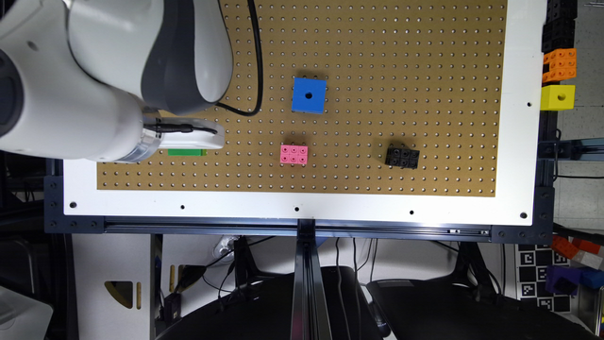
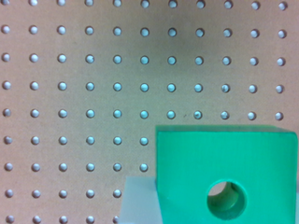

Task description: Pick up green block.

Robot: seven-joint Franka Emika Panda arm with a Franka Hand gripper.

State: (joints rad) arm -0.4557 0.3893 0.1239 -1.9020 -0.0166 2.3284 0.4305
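Note:
The green block lies on the brown pegboard toward the exterior view's left, and only a thin green strip of it shows from under the arm. My gripper appears as a white part directly over that strip. In the wrist view the green block is very close, a bright green face with one round hole. Pegboard surrounds it. Whether the gripper touches the block cannot be told.
A blue cube with a hole sits mid-board. A pink studded brick and a black studded brick lie nearer the front edge. Off the board at the right are a yellow cube and an orange brick. A black cable hangs by the arm.

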